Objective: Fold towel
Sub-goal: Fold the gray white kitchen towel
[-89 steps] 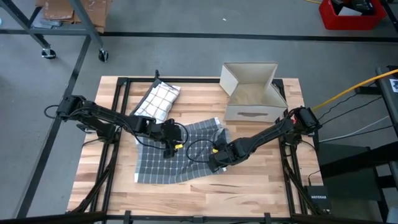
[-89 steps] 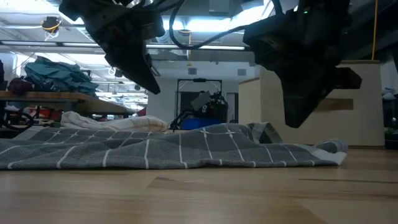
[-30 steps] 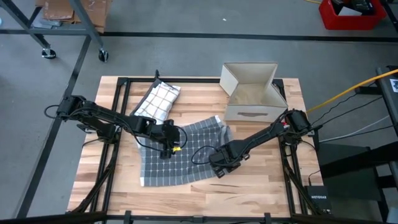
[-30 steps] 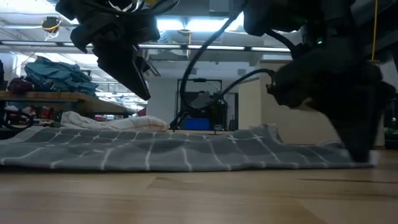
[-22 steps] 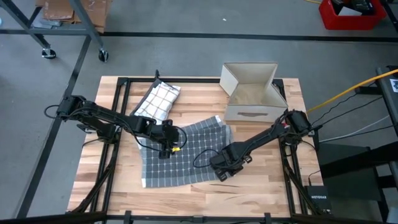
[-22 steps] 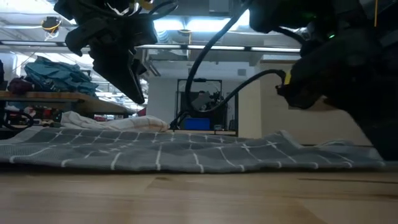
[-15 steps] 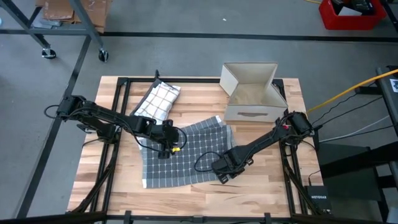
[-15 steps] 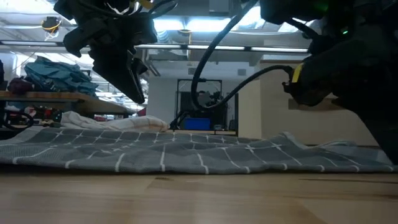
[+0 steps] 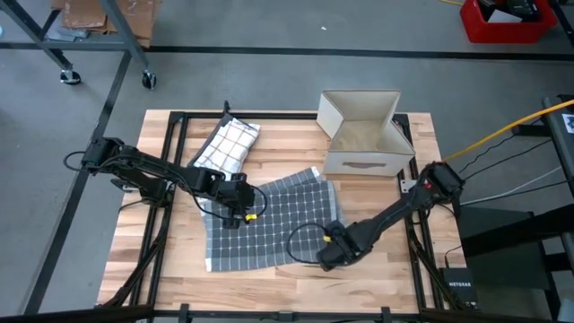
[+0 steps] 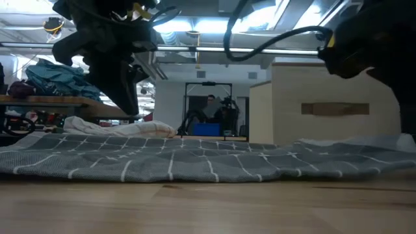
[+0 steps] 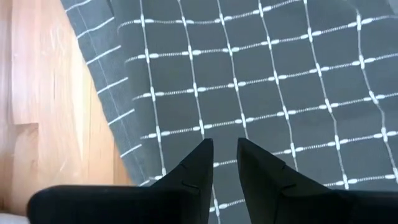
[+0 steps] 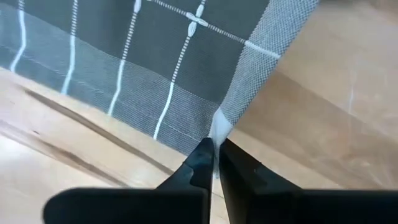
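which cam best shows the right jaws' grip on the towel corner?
Right wrist view: the right gripper pinches the grey towel at its corner. High view shows the gripper at the towel's edge, grip hidden. Low view shows only the arm's bulk; left wrist view misses it.

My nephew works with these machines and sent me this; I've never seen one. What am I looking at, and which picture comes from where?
Two dark robot arms work at a wooden table. One picture looks straight down from above, one looks level across the tabletop, and two come from cameras on the arms' wrists. A grey checked towel lies spread out, with a white checked cloth and an open cardboard box behind it. The right gripper is pinching the towel's corner between its two fingers. The left gripper is over the towel's left part, fingers slightly apart, holding nothing.
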